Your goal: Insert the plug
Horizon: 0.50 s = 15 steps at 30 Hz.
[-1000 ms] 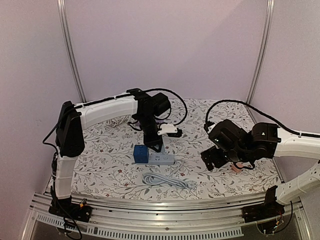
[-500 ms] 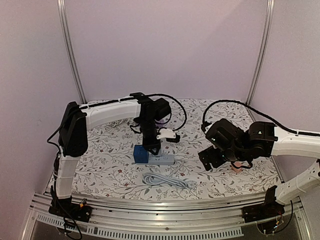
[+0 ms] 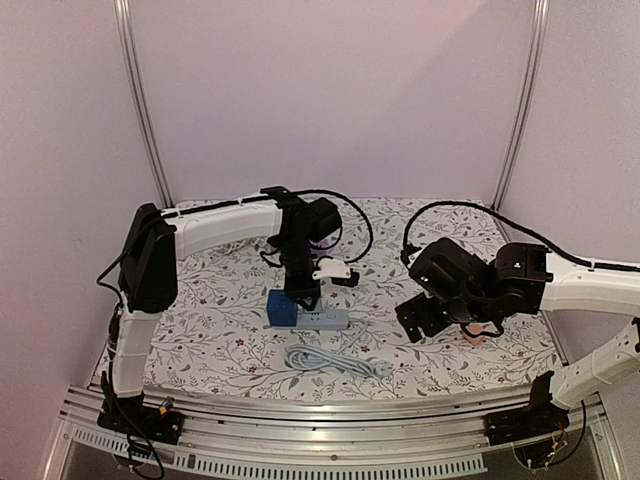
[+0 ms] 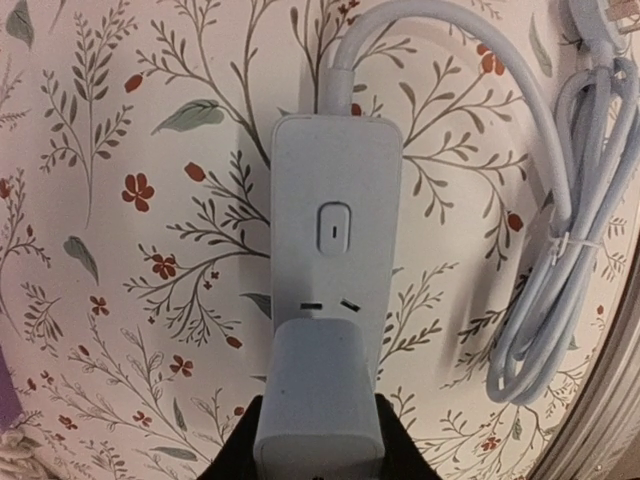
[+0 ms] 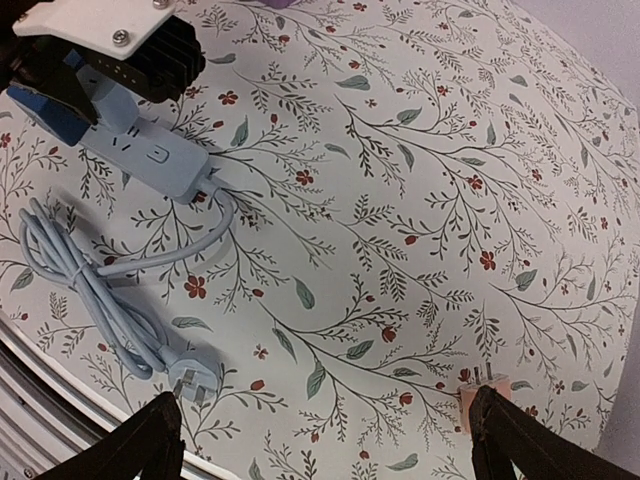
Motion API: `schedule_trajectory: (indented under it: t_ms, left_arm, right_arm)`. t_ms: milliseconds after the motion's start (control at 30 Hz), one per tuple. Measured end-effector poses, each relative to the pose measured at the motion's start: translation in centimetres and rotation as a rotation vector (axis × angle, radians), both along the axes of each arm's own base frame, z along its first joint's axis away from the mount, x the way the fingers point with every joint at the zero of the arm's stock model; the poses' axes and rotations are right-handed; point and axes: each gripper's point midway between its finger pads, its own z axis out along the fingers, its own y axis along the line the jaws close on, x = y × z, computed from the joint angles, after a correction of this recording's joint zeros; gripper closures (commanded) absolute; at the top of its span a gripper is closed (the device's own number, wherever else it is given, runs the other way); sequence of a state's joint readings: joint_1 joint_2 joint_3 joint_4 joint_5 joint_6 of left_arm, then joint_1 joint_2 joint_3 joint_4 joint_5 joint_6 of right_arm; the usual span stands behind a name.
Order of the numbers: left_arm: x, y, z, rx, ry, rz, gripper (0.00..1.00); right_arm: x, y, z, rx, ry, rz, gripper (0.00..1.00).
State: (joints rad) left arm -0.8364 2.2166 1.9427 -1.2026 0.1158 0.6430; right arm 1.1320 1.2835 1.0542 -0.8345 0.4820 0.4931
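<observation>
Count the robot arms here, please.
2. The left white-and-black arm grips a pale plastic plug on the pale power strip; the right arm hovers over the floral cloth's right side.

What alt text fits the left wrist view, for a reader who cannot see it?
The left claw grips a pale blue plug over the near end of a power strip, just short of an open pair of slots and the switch button. The strip's cable curves from its far end to a tied coil at right, on a floral tablecloth.
</observation>
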Motion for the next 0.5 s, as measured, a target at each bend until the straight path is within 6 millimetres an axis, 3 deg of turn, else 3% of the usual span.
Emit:
schedule_trajectory:
  t_ms: [500]
  left_arm:
    - [0.05,-0.16,-0.95,0.006,0.011,-0.002,1.0]
  right_arm:
    - [-0.14,0.02,-0.45,-0.014,0.016,0.004,0.01]
